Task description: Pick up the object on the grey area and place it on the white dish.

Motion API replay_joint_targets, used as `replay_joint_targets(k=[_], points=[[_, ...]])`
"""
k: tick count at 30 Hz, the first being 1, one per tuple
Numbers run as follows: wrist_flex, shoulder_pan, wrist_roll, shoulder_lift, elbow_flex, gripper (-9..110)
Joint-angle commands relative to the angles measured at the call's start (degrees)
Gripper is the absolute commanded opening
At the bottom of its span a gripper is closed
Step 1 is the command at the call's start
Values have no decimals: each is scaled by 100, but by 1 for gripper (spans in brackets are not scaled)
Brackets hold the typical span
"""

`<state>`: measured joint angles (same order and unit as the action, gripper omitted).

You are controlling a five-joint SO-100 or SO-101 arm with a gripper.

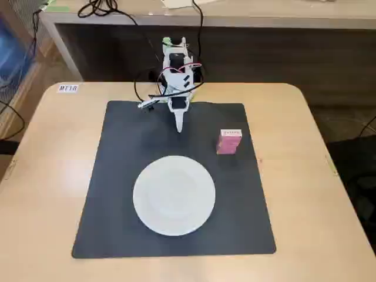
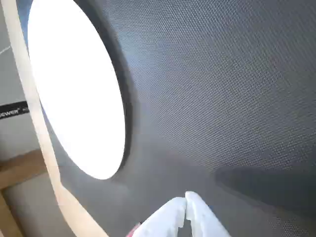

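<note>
One small pink box (image 1: 229, 141) stands upright on the dark grey mat (image 1: 117, 194), off to the right of the arm in the fixed view and just past the white dish's (image 1: 174, 195) upper right rim, not touching it. Its top face looks paler, whitish. Nothing is gripped: the gripper (image 1: 180, 126) hangs near the mat's far edge with its fingers (image 2: 170, 217) together, pointing down at bare mat, so my guess is the reach for the box hasn't begun.

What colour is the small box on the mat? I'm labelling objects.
Pink, with a lighter whitish top; the box shows best in the fixed view.
</note>
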<state>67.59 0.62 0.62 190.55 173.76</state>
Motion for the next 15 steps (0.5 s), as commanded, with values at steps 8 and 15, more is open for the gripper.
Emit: replay_joint_targets(k=[8, 15], points=[[-35, 334, 299, 149, 44, 0], [167, 571, 686, -26, -1107, 0]])
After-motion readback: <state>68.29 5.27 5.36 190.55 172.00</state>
